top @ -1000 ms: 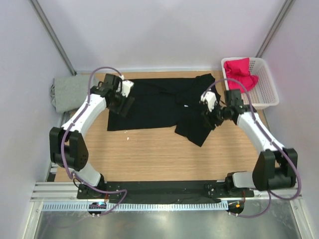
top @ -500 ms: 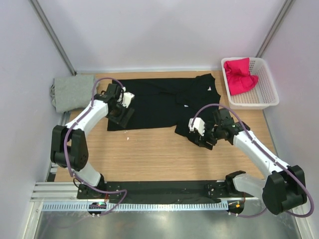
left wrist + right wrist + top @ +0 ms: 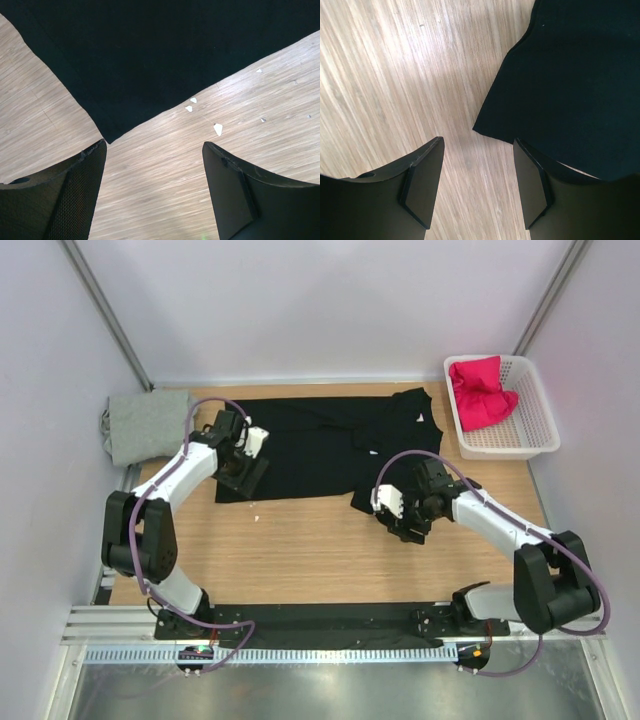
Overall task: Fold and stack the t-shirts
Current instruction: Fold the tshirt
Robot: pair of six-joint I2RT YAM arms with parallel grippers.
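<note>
The large black t-shirt (image 3: 310, 445) lies spread on the wooden table, its right part folded over and rumpled. My left gripper (image 3: 244, 474) is open and empty just above the shirt's near-left corner (image 3: 107, 139). My right gripper (image 3: 402, 524) is open and empty at the shirt's near-right corner (image 3: 476, 128); the black cloth (image 3: 570, 75) lies beyond the right finger. The grey t-shirt (image 3: 145, 425) lies folded at the far left. The magenta-red t-shirt (image 3: 480, 390) sits bunched in the basket.
The white mesh basket (image 3: 535, 430) stands at the far right corner. Small white scraps (image 3: 218, 129) lie on the wood near the shirt's left hem. Bare wood (image 3: 320, 550) stretches along the near side of the table.
My right arm has swung from over the shirt's right part toward me and left, to its near-right corner. My left gripper has shifted slightly toward the near-left corner.
</note>
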